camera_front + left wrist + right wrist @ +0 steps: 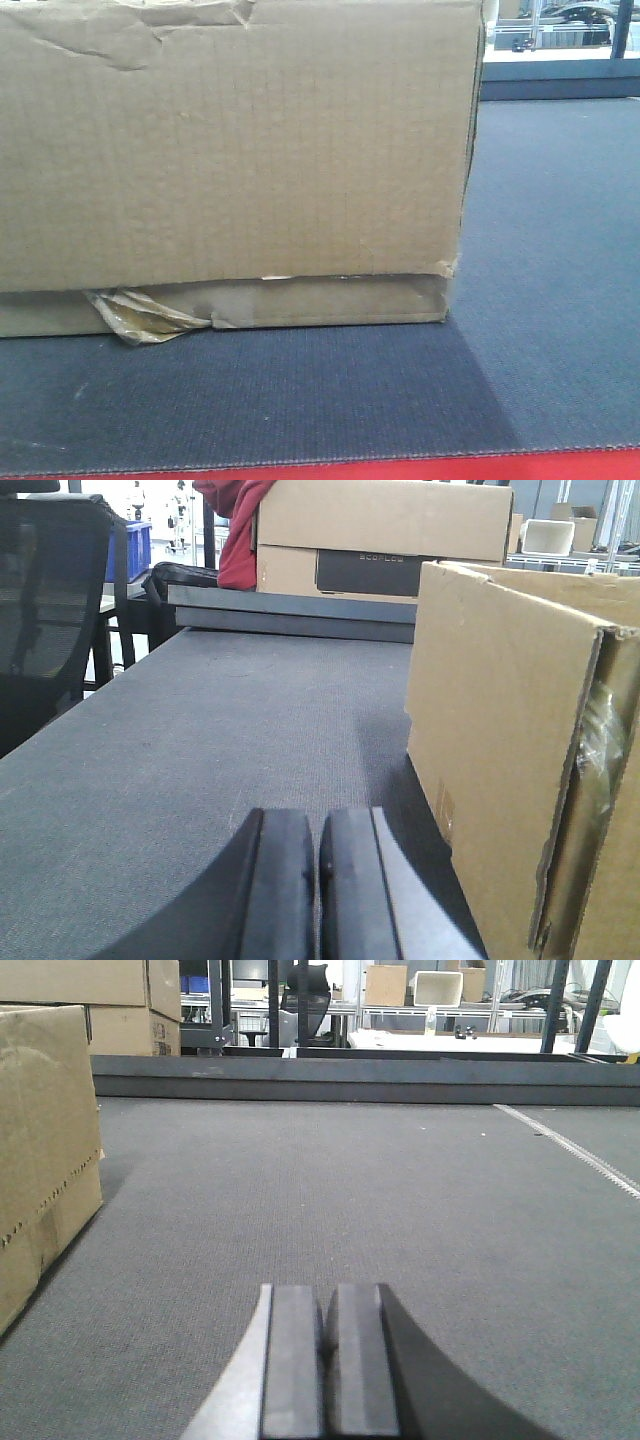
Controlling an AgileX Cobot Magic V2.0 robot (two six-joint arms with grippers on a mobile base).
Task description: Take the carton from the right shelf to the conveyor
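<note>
My left gripper [316, 880] is low over the conveyor [220, 740], and its two dark fingers [285, 885] are pressed together with only a thin line between them; they hold nothing. To the right of these jaws and a little ahead stands the carton [500, 740], resting on the belt, its near edge torn and showing some clear tape. It is just beside my fingers, but I see no contact. Far ahead of the jaws, behind the end of the belt, there is another cardboard box [385, 535] with a dark label, a red cloth [232, 530] and, to the left, a black mesh chair [50, 600].

In the front view the carton [230, 150] fills most of the picture. It sits flat on the dark grey conveyor [550, 300], with crumpled yellowish tape [145, 315] along its bottom edge and a red border strip [400, 468] below.

My right gripper [328, 1370] is also closed on nothing, the pads meeting. The carton [45, 1150] is to the left of these jaws, well apart, and open belt [400, 1200] lies ahead.
</note>
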